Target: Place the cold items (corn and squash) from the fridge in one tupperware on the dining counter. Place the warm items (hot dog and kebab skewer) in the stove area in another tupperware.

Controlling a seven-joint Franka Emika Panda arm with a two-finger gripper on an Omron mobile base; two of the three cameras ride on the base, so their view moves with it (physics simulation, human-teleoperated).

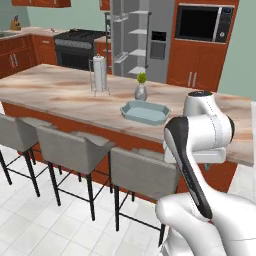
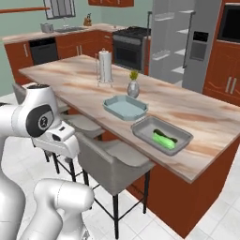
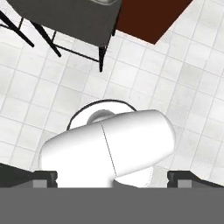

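One smooth bright green squash (image 2: 164, 139) and one dark slender item lie in the grey rectangular tupperware (image 2: 140, 130); claw (image 3: 112, 177) spread wide, holding nothing

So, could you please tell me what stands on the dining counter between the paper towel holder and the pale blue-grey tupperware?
A small grey vase with a green sprig stands between the paper towel holder and the octagonal tupperware in the right base view.

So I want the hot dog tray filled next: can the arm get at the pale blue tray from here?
Probably yes: the pale blue tray lies near the dining counter edge, uncovered. The grey stools between base and counter might hinder a low approach.
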